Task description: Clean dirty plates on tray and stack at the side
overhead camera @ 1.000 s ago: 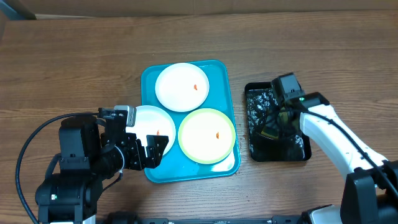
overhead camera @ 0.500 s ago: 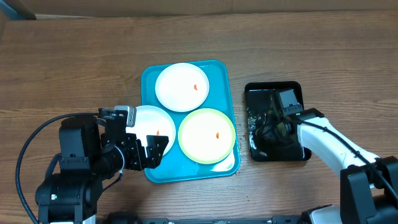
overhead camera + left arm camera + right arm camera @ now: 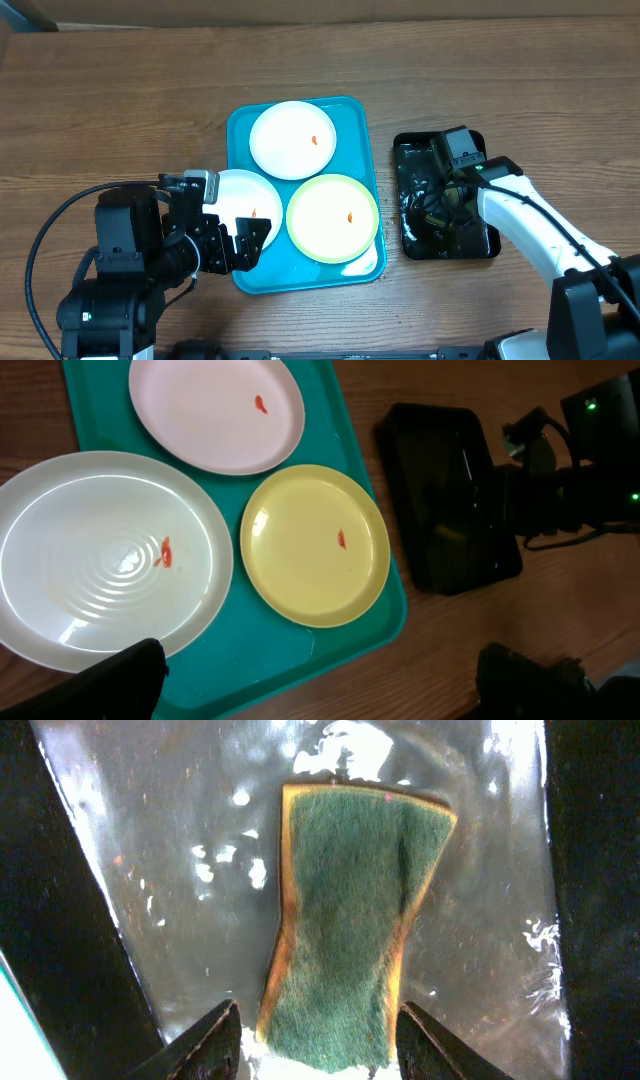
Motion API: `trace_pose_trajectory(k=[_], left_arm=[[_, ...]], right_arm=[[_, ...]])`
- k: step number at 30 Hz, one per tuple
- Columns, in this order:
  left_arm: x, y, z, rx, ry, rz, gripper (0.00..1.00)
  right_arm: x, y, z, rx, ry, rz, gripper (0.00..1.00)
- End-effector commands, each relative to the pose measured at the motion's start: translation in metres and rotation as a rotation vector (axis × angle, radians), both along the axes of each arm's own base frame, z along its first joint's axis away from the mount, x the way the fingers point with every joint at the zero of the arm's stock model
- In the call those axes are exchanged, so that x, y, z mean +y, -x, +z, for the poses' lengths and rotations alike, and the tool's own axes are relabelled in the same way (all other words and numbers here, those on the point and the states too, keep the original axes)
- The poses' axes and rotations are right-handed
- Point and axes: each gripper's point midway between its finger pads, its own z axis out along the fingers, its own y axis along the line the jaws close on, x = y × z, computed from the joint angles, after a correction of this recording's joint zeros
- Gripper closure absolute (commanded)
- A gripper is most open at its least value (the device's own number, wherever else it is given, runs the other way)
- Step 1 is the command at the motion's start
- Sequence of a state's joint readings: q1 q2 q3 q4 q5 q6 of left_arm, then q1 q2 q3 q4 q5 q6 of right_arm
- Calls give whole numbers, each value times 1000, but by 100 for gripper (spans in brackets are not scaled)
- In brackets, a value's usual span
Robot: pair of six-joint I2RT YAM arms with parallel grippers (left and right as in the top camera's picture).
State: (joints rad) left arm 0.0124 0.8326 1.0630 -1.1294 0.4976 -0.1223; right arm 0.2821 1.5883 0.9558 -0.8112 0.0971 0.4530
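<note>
Since half a second earlier, your right arm had slid back toward the far end of the black tray (image 3: 482,246); the left arm and the plates had not shifted. The work surface was a brown wood-grain table (image 3: 120,90), with little of the room in view beyond it. Your right gripper (image 3: 315,1035) hung over the wet black tray, its fingertips (image 3: 222,1032) flanking the near end of a green scouring sponge (image 3: 350,910) that was pinched at its waist. You cannot tell from this whether the fingers were clamping it. Your left gripper (image 3: 325,678) was spread wide and empty at the near left edge of the turquoise tray (image 3: 240,125). All three plates lay on that tray, each with a small orange-red smear: a white plate (image 3: 291,140) at the far end, another white plate (image 3: 235,195) near left, jutting out over the tray's left edge, and the yellow-green plate (image 3: 332,217) near right.
</note>
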Motion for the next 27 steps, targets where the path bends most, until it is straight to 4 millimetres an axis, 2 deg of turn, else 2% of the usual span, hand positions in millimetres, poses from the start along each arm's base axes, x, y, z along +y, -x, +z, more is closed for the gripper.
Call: trace_pose_trajectory(k=[1,2,3,4,5,7,8,12,19,20,23,24,25,27], left_arm=[[-4,0,8,-51,-21,-57,0],[-4,0,8,-54,-25,-62,0],[-4,0,8,-52,-26,-62,0],[-4,1,7,-49,-28,-65,1],[-4,2,6,-44,-28,-65,3],[0,3,2,-28,-45,-51,12],[2,3,-1,-21,-59,-40,16],[15,1,-14,24,-105,31,19],[17,-5,-44,155,-100,52,23],[17,-8,-55,202,-100,49,24],[16,-15,-69,259,-97,43,24],[14,-17,-72,274,-91,36,24],[11,-20,-79,301,-91,23,24],[7,-23,-86,323,-100,1,26]], right_arm=[[-3,-4,-8,-48,-15,-101,48],[-2,-6,-12,-63,-21,-102,49],[-2,-8,-14,-72,-24,-102,56],[-2,-9,-17,-76,-26,-106,70],[-1,-9,-18,-75,-26,-106,78],[-1,-9,-19,-70,-25,-106,92],[-1,-8,-19,-67,-28,-105,95],[1,-2,-21,-38,-41,-100,96],[3,1,-15,-17,-42,-59,96],[4,1,-6,-17,-40,-39,96],[8,-3,14,-48,-57,11,96],[14,-4,22,-65,-83,41,96],[30,-5,40,-104,-164,132,96],[43,-4,57,-149,-226,218,96]])
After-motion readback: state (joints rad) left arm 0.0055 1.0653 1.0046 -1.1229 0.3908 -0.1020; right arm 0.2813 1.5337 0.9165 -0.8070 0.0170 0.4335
